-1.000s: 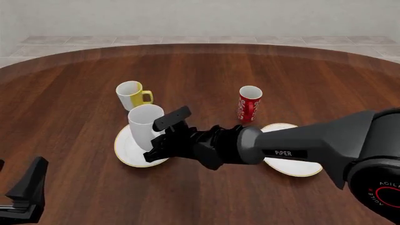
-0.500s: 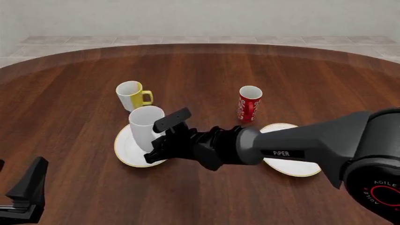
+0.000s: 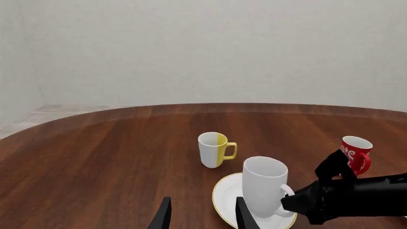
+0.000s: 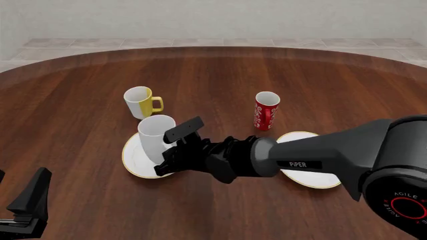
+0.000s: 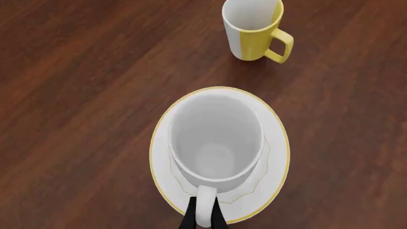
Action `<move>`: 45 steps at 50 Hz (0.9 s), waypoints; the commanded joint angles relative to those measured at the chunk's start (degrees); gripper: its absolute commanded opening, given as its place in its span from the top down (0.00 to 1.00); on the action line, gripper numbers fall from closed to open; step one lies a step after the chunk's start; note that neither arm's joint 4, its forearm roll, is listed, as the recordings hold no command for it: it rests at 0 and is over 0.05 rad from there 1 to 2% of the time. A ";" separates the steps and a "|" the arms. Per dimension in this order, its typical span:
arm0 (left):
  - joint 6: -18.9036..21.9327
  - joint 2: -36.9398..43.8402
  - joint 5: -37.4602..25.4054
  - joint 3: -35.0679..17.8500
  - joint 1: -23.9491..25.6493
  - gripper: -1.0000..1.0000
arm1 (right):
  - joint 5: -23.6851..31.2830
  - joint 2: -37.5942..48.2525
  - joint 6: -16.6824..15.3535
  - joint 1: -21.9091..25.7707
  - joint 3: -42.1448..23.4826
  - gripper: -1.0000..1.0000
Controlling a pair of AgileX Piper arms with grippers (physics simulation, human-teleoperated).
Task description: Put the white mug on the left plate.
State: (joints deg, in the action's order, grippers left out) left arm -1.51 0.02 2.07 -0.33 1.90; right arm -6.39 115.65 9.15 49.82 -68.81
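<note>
The white mug [image 4: 155, 137] stands upright over the middle of the left plate [image 4: 133, 157], at or just above its surface; I cannot tell whether they touch. My right gripper [image 4: 175, 148] reaches in from the right and is shut on the mug's loop handle. The right wrist view looks straight down into the white mug [image 5: 216, 143], with the right gripper [image 5: 203, 220] pinching the handle and the left plate [image 5: 275, 143] ringing the mug. My left gripper [image 4: 27, 205] hangs open and empty near the table's front left; to the right of its fingers [image 3: 164, 215] I see the mug [image 3: 264, 183].
A smaller yellow-and-white mug [image 4: 140, 102] stands just behind the left plate. A slim red patterned cup [image 4: 267, 111] stands at centre right, with a second gold-rimmed plate [image 4: 310, 180] in front of it, partly under my right arm.
The right gripper and the white mug have sunk slightly toward the left plate. The left arm has barely shifted.
</note>
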 commanded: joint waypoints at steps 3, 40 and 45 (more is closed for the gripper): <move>0.01 0.00 0.01 0.01 0.00 0.00 | -0.29 0.43 0.33 -0.01 -0.16 1.00; 0.27 0.00 -0.13 -0.02 -0.02 0.00 | -0.83 1.27 0.69 0.58 0.22 1.00; 0.26 0.00 -0.12 -0.01 -0.03 0.00 | -1.14 1.31 0.80 0.88 0.50 1.00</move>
State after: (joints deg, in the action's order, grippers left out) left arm -1.26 0.02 1.95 -0.34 1.91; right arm -7.15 116.30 9.26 50.10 -68.70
